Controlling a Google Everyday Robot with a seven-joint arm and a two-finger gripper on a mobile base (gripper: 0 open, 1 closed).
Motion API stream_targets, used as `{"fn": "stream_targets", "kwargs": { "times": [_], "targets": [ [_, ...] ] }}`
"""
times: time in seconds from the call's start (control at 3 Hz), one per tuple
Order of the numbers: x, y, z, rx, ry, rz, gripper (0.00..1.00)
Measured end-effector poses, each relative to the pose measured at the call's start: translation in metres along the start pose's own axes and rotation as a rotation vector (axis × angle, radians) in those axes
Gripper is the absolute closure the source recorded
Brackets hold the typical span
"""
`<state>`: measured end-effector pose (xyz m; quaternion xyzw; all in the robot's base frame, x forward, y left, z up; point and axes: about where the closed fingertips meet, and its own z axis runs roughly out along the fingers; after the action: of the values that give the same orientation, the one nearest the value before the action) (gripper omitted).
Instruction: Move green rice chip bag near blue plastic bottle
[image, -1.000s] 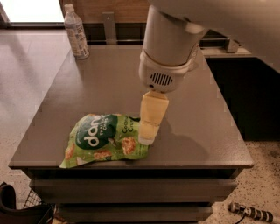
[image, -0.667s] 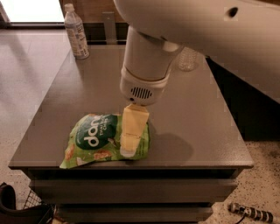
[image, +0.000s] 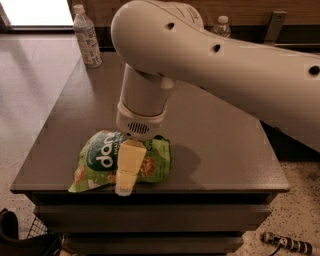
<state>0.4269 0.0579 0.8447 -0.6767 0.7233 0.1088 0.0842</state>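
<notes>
Gripper (image: 128, 170) low over green rice chip bag (image: 100, 159), lower left of centre, by front edge of table (image: 215, 150). It is not gripping bag; I can't tell whether it is open or closing. Bag lies flat, long axis roughly left-right in frame. Blue plastic bottle (image: 87, 37) upright at upper left, far table corner, well apart from bag, so I judge next move runs up-frame, slightly left. Wrist covers bag's middle; contact with foil unseen. Arm hides most of second bottle (image: 221, 26), top right of centre.
</notes>
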Motion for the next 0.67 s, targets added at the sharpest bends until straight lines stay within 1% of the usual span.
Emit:
{"fn": "stream_targets", "kwargs": {
  "times": [0.33,0.67],
  "targets": [
    [0.0014,-0.0073,0.0169,-0.015,-0.048,-0.046,0.25],
    [0.0011,-0.0074,0.0175,-0.013,-0.051,-0.057,0.48]
  ]
}}
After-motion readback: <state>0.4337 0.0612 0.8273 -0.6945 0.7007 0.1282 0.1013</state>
